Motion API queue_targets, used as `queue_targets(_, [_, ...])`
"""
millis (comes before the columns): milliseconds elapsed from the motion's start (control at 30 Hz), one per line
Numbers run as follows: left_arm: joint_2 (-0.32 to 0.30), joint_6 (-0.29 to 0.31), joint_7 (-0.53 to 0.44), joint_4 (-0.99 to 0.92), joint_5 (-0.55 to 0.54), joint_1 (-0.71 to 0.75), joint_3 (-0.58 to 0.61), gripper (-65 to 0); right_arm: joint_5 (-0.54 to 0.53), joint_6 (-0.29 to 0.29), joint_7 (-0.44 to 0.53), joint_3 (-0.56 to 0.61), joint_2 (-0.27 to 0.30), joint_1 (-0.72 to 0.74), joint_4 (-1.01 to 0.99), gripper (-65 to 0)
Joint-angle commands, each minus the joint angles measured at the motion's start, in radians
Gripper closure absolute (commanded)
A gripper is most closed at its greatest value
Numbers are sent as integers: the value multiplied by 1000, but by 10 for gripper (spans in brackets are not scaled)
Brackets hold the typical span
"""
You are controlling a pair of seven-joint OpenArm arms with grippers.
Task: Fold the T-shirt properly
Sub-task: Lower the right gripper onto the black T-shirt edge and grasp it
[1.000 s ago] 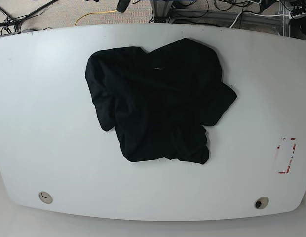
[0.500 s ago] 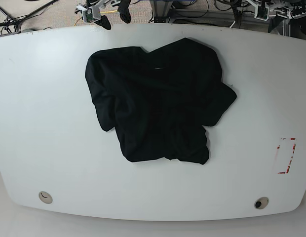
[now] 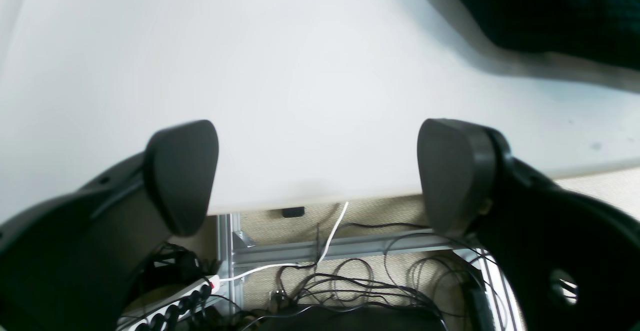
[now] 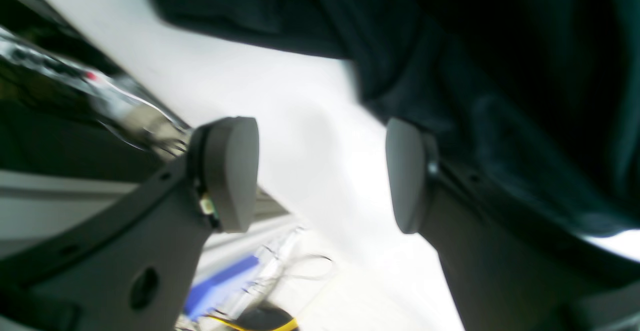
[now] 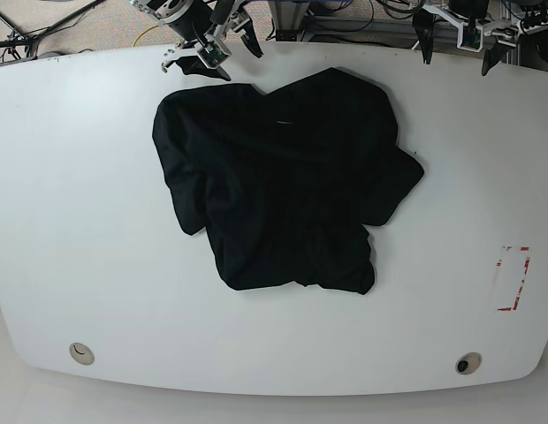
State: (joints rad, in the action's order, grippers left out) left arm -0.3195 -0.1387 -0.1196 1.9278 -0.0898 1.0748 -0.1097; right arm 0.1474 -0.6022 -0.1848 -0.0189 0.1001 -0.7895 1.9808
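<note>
The black T-shirt (image 5: 283, 177) lies crumpled and wrinkled in the middle of the white table (image 5: 71, 221), with no gripper touching it. My right gripper (image 5: 232, 55) hangs open at the far edge, just above the shirt's upper-left corner. In the right wrist view its fingers (image 4: 232, 171) stand apart over bare table, and the T-shirt (image 4: 500, 71) fills the upper right. My left gripper (image 5: 456, 49) is wide open over the far right edge, away from the shirt. In the left wrist view its fingers (image 3: 185, 171) hold nothing, and only a bit of the T-shirt (image 3: 550, 6) shows at top right.
A red-marked rectangle (image 5: 513, 278) sits near the table's right edge. Two round holes (image 5: 80, 353) (image 5: 468, 363) lie near the front edge. Cables and a power strip (image 3: 170, 296) lie on the floor beyond the far edge.
Both arms have come into the base view at the far edge, the right one reaching the shirt's upper-left corner. The T-shirt has not moved.
</note>
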Motion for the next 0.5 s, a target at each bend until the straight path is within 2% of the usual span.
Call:
queue_targets(0, [0,-6,-24,14,5,14,-2,-593,22,-2,26,0,5,35,13,-379])
queue_targets(267, [0,-6,-24,14,5,14,0,-593,122,-5,26,-3,10,137,-71,-379])
queue_targets(467, [0,-6,-24,14,5,11,0,-593,130,-9,26,0,14,169,-108,-379])
